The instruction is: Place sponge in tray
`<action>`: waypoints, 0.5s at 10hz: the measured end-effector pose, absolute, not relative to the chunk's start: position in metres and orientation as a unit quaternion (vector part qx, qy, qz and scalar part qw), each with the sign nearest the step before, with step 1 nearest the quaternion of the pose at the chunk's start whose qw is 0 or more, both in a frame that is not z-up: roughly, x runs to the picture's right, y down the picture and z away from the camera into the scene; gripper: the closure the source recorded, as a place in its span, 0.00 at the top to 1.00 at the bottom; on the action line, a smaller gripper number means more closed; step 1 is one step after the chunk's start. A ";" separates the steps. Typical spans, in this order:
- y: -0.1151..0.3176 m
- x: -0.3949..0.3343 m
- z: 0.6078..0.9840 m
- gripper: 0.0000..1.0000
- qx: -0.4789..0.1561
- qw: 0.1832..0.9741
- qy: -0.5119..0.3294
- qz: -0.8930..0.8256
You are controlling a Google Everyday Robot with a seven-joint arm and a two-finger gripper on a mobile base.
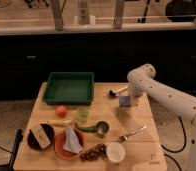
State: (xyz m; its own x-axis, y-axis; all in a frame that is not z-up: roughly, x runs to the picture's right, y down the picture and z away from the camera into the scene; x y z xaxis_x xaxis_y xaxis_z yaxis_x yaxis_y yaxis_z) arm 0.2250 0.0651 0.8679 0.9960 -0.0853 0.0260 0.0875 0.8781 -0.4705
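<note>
The green tray sits at the back left of the wooden table. A small blue sponge is in the air over the back right of the table, to the right of the tray. My gripper, at the end of the white arm that reaches in from the right, holds the sponge. A dark object lies on the table to the gripper's left.
In front of the tray are an orange fruit, a green cup, a green scoop, a fork, a white cup, an orange plate with a cloth and a dark bowl.
</note>
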 end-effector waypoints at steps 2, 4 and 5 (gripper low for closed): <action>0.055 0.212 0.861 0.00 -0.236 0.970 -0.014 -0.059; 0.047 0.202 0.857 0.00 -0.230 0.970 -0.024 -0.073; 0.042 0.195 0.857 0.00 -0.229 0.970 -0.026 -0.083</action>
